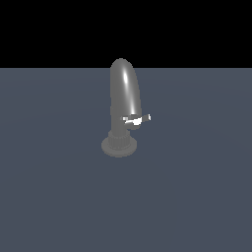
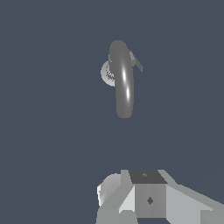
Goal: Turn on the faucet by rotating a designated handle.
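Observation:
The faucet (image 1: 124, 93) is tall, glossy grey, with an arched spout, a ribbed collar and a round flat base, standing on the dark floor mid-scene. The handle (image 1: 139, 119), a short shiny silver-white lever, sticks out from the lower stem toward the exterior view's right. In the wrist view the faucet (image 2: 123, 81) is seen from above, with the handle (image 2: 137, 63) beside the spout. Only grey and white parts of my gripper (image 2: 148, 196) show at that picture's edge, well apart from the faucet. My arm does not show in the exterior view. Nothing is between the fingers.
A flat dark blue-grey floor (image 1: 197, 197) spreads all around the faucet. Black background lies beyond its far edge.

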